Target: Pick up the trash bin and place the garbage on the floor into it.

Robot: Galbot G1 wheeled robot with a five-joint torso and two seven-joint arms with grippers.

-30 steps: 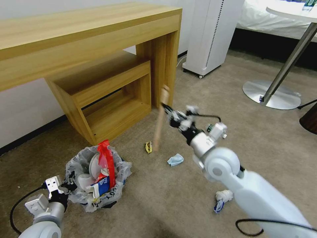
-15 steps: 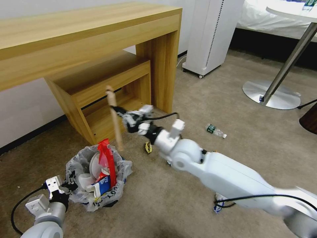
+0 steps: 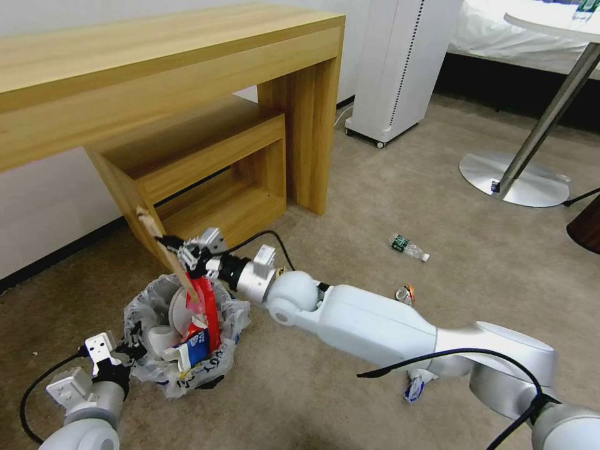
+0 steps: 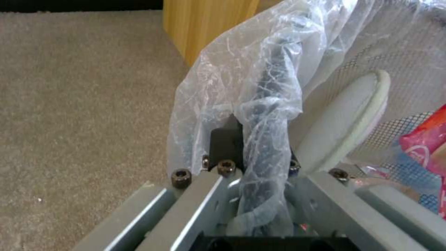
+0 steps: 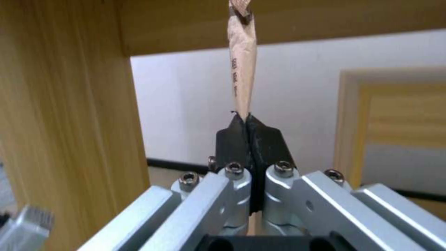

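Right gripper (image 3: 170, 242) was clamped on the stick (image 3: 167, 257), pads pinched together on its upper part, stick tilted, low end just over the bin's (image 3: 181, 369) open mouth, top end up by the desk leg (image 3: 134, 215). Bin sat right below that gripper, already stuffed: red wrapper (image 3: 205, 306), cup, slipper (image 4: 344, 122) inside. Left gripper (image 3: 128, 350) was at the bin's left rim, closed on rim and bag (image 4: 260, 115); rim looked pinched between the pads through the plastic.

Step in hand, as judged: drop the stick in. To do it well: bring the low end further down past the rim and beside the wrapper before letting go, since a long stick released high on a full bin would likely tip out. Left grip should hold firm so the bin doesn't skid or tilt.

Still on the floor (image 3: 350, 187), well off behind the right arm: bottle (image 3: 407, 246), can (image 3: 405, 292), tissue (image 3: 417, 382).
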